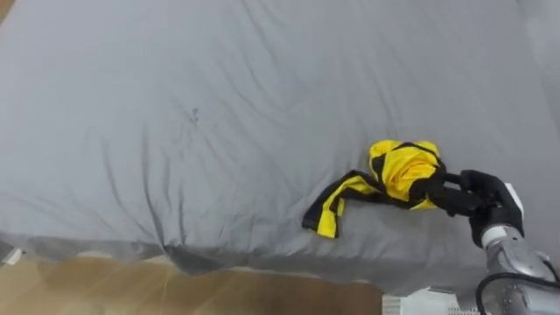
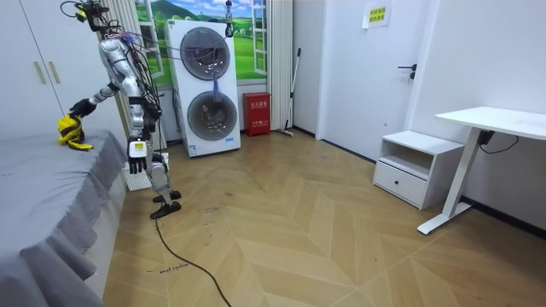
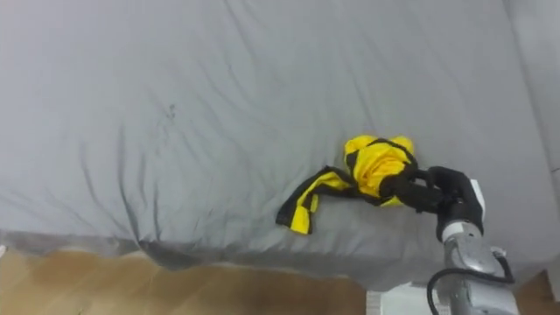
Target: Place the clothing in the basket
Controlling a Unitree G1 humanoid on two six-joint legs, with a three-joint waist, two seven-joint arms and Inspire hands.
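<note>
No text can be read. High on the white wall at the room view's right, well apart from the right robot hand (image 1: 462, 194), hangs a small yellow-green sign (image 2: 375, 14) whose print is too small to make out. A red box (image 2: 257, 113) on the floor beside the stacked washing machines (image 2: 209, 85), also far from the robot hand, carries pale marks, equally illegible. The yellow and black garment (image 1: 404, 173) clasped in that robot hand shows colour bands and no legible letters.

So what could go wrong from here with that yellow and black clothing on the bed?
The right robot hand pinches only one edge of the yellow and black garment, so it may slip out when lifted. Its loose tail trails over the grey sheet and could drag or snag on a wrinkle.
</note>
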